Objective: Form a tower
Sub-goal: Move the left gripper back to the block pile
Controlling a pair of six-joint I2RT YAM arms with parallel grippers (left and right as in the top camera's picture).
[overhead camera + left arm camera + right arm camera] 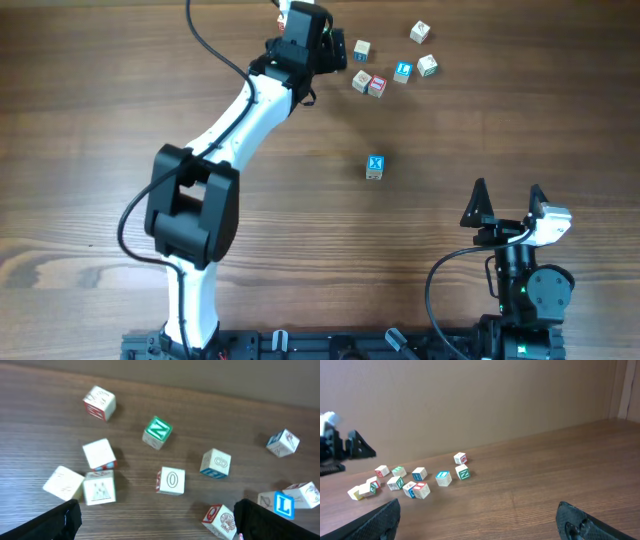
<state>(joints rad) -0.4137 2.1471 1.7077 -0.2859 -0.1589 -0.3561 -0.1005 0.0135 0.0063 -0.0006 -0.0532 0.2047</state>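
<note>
Nearest the base, you are holding your right gripper (pixel 508 198) at the near right of the wooden table (pixel 100 120). Its two black fingers are pointing toward 12 o'clock and standing spread wide, released, with nothing between them.

From that gripper, the tower (pixel 374 167) is standing at about 10 o'clock, alone on bare wood and well apart from both grippers. From above it is showing a blue-printed top face with a pale side just below. You cannot tell from this angle how many cubes are making it up.

Farther out, at about 1 o'clock from the tower, the loose cubes (pixel 402 71) are lying scattered, none of them touching the tower.

Farthest of all, you are stretching your left arm (pixel 250 110) diagonally across the table toward 1 o'clock. Your left gripper (pixel 157 508) is hovering over the scatter, at about 11 o'clock from the tower. Its jaws are also released and gripping nothing, with the dark fingers sitting at the two lower corners of the wrist view. Just ahead of the gap, an O cube (pixel 171 481) is lying on the wood. A green N cube (pixel 157 432) is lying beyond it toward 12 o'clock, and a blue L cube (pixel 282 505) is lying out at 3 o'clock.
</note>
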